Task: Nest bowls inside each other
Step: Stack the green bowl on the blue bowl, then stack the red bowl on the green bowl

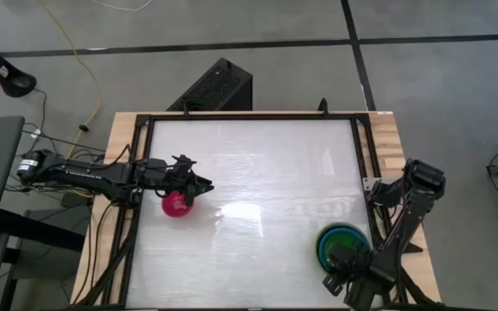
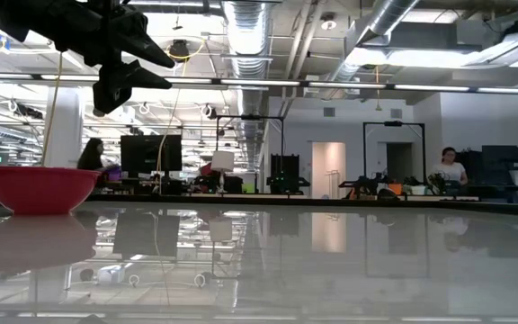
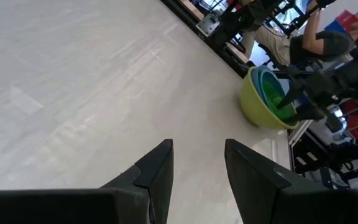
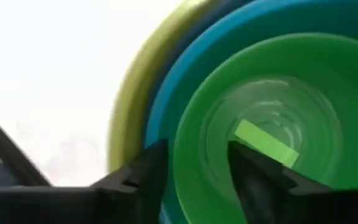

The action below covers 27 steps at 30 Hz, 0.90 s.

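A nested stack stands at the table's near right: a large lime green bowl (image 4: 128, 81), a light blue bowl (image 4: 188, 62) and, innermost, a small green bowl (image 4: 272, 112). The stack (image 1: 342, 242) also shows in the left wrist view (image 3: 258, 111). My right gripper (image 4: 197, 152) hangs over it, pointing down and open, one finger inside the small green bowl and one outside its rim. The magenta bowl (image 1: 176, 205) rests on its base at mid left (image 2: 39, 189). My left gripper (image 1: 204, 185) hovers open just beyond it, holding nothing (image 3: 197, 165). My right gripper stands astride the small green bowl's near rim (image 4: 180, 186), coming from above. Whether either finger touches the rim, I cannot tell. The bowl sits nested in the stack, not lifted.
The white tabletop (image 1: 258, 173) lies bare between the magenta bowl and the stack. A black frame (image 1: 363, 147) runs around the table. A black box (image 1: 219, 86) stands beyond the far edge. People sit in the room behind (image 2: 448, 166).
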Each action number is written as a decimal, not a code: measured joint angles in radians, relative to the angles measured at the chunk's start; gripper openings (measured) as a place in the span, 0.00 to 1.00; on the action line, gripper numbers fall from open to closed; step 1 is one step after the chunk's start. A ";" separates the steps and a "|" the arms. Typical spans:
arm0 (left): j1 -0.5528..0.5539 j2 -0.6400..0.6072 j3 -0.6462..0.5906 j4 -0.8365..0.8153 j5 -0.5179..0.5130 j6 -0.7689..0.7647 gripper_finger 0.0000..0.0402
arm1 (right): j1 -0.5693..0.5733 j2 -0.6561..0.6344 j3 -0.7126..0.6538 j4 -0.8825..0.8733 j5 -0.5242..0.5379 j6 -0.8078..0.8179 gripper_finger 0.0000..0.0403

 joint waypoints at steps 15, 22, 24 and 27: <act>-0.027 0.000 0.000 -0.202 0.193 -0.101 0.33 | -0.016 -0.307 0.000 -0.028 0.424 -0.016 0.66; -0.118 0.000 0.000 -0.262 0.012 -0.231 0.33 | -0.084 -0.471 0.000 -0.040 0.606 -0.198 0.66; -0.139 0.000 0.000 -0.269 -0.028 -0.296 0.33 | -0.107 -0.509 0.000 -0.040 0.617 -0.268 0.66; -0.181 0.000 0.000 -0.266 -0.093 -0.383 0.33 | -0.143 -0.558 0.000 -0.040 0.618 -0.369 0.66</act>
